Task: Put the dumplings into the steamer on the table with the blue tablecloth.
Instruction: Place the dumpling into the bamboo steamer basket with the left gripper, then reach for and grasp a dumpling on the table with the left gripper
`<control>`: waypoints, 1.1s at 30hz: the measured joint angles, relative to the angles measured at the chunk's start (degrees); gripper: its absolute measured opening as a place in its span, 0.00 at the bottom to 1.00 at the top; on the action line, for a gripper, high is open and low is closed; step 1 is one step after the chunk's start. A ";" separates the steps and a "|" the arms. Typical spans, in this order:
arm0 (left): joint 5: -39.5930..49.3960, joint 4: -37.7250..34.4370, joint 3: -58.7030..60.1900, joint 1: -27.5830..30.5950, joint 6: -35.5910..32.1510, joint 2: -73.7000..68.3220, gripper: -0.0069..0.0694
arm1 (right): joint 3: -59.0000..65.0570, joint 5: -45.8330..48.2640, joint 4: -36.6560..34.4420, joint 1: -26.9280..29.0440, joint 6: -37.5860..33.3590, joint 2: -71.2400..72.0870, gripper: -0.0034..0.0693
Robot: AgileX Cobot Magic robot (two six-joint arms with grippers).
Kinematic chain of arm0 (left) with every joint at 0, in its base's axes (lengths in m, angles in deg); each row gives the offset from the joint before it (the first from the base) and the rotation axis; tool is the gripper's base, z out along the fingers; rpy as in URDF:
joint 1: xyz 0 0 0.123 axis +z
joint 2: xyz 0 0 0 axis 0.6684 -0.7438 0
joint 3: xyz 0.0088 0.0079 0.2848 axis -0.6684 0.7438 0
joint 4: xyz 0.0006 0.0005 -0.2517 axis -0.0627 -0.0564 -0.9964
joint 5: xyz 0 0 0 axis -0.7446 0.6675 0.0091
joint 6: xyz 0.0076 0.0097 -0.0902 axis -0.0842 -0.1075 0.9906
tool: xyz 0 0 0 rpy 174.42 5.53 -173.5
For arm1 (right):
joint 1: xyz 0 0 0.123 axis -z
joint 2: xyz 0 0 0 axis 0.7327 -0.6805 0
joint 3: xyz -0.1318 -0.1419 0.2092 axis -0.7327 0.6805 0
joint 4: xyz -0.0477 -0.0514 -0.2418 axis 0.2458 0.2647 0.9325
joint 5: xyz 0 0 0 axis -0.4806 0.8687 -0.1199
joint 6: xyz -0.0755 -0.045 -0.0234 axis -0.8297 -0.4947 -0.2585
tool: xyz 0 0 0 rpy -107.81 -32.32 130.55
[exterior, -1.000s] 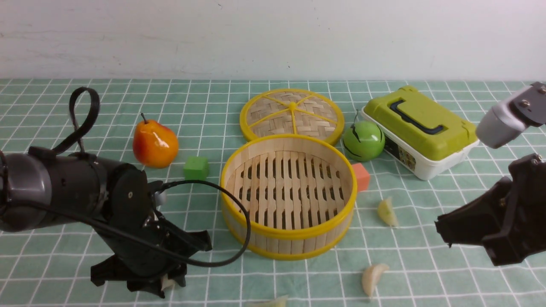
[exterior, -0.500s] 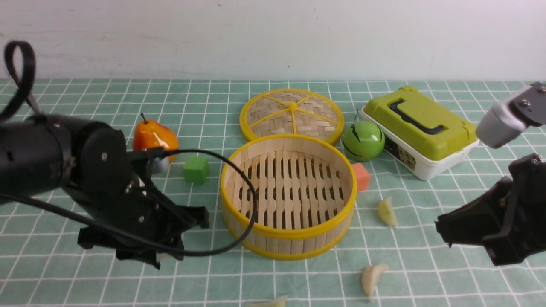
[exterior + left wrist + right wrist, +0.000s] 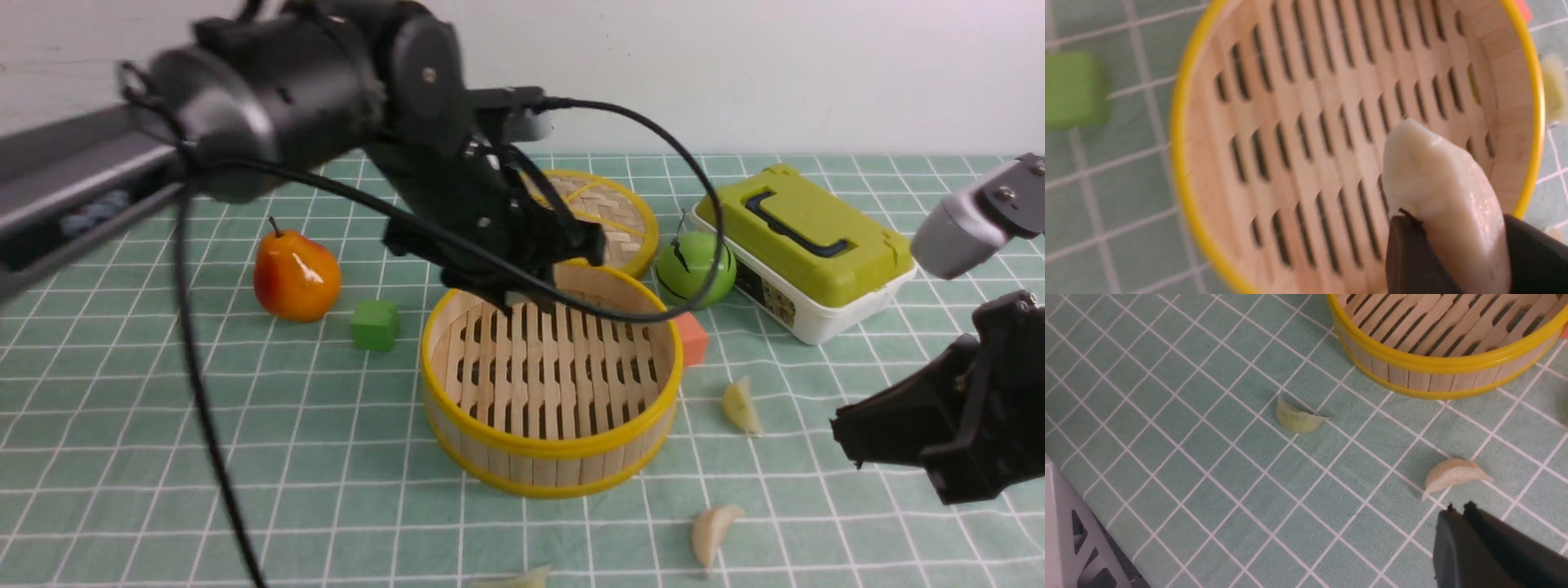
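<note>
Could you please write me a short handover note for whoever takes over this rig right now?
Left claw: shut on the held dumpling, above the steamer floor.
Right claw: shut, empty, over the tablecloth close to the cream dumpling.
Steamer: empty; lid lies behind it.
On the cloth: greenish dumpling and the cream one to the steamer's right, third dumpling at the near edge.
Done: none placed yet.
Left: release the held one, then fetch three more.

Steamer (image 3: 555,474) centre; lid (image 3: 624,216) behind it; pear (image 3: 295,276), cube (image 3: 375,323) to left; dumpling (image 3: 741,405) right, second dumpling (image 3: 712,531) front-right.
</note>
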 joint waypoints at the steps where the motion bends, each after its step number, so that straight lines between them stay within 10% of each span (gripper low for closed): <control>1: 0.17 0.00 -3.24 -0.57 -0.19 -3.25 0.40 | 0.00 0.16 0.00 0.00 0.00 0.00 0.07; 12: 1.38 2.15 -20.30 -1.29 -0.40 -20.46 0.41 | 0.00 0.93 2.55 0.00 0.00 0.00 0.08; 18: 2.42 2.30 -20.30 -1.31 -0.40 -20.89 0.67 | -0.17 0.93 3.10 0.00 0.00 0.16 0.09; 33: 16.76 2.42 -13.96 -1.42 -13.34 3.85 0.81 | -0.21 1.43 9.73 0.00 7.24 16.27 0.10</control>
